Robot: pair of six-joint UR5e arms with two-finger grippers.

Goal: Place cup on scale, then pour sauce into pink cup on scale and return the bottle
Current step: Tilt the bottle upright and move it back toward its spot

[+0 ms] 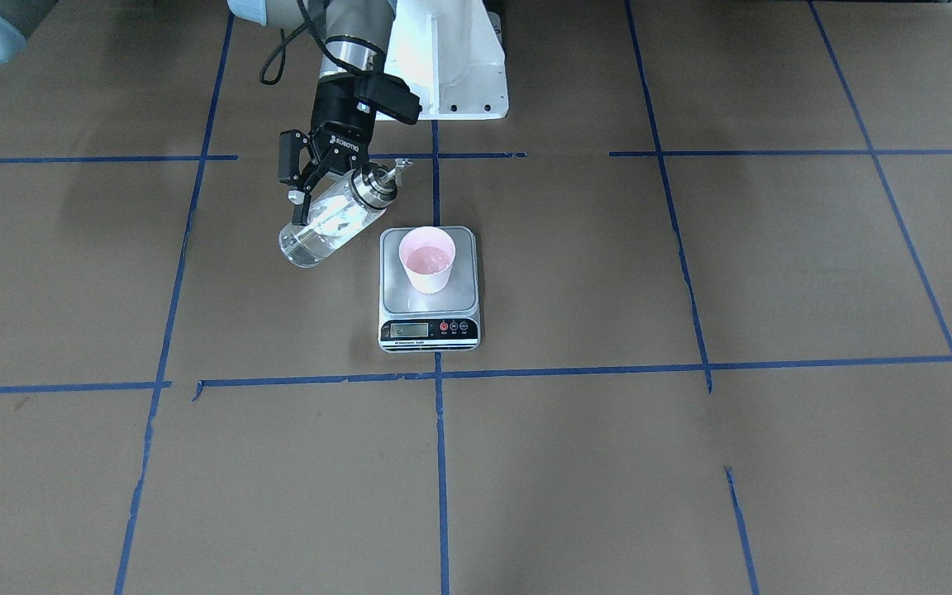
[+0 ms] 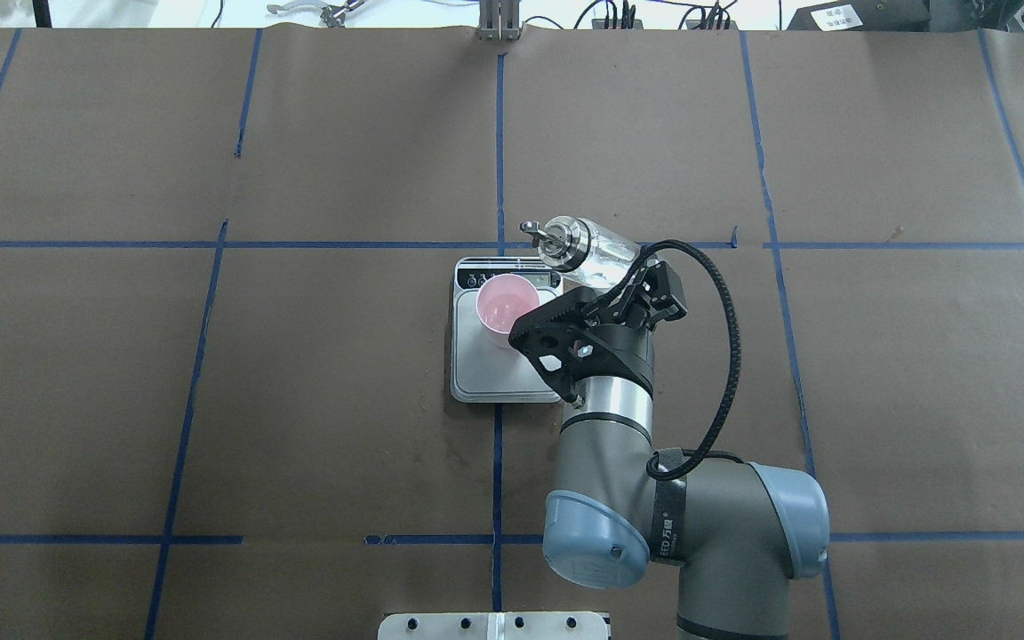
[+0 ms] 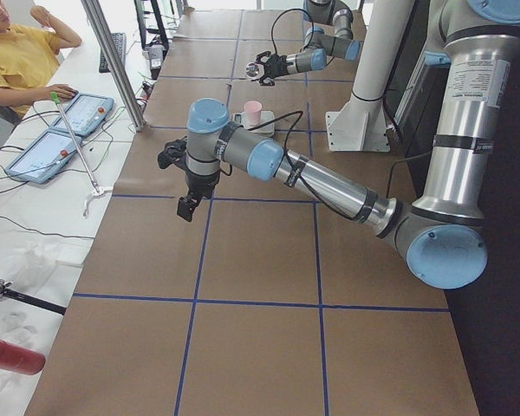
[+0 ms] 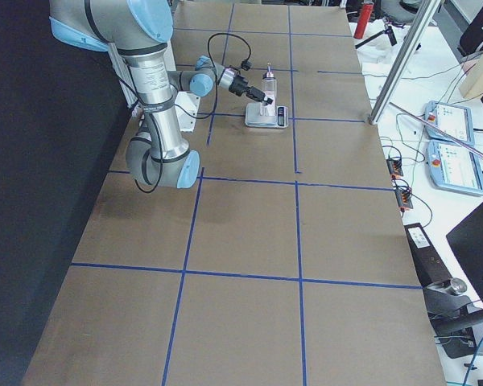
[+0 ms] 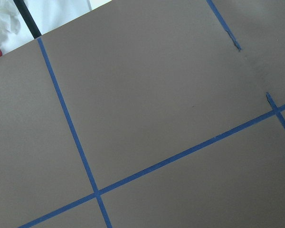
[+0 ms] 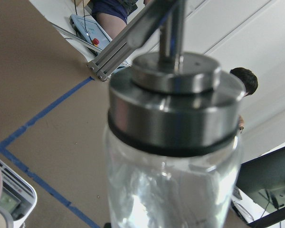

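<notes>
bottle [image 1: 335, 225] — clear glass, metal collar and spout, tilted off the surface beside scale [image 1: 430, 330] | right tool [image 1: 317, 198] pinching bottle | pink cup [image 1: 426, 260] upright on scale | left tool [image 3: 188, 210] — empty, cannot tell if open or closed

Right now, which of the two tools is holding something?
The right tool, clamped on the tilted glass bottle near the scale; the left tool hangs over the table, apparently empty.

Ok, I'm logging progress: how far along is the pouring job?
Done: cup stands on the scale. In hand: right gripper holds the bottle tilted beside the scale, spout not over the cup, which seems to hold liquid. Left: any more pouring, then returning the bottle.
</notes>
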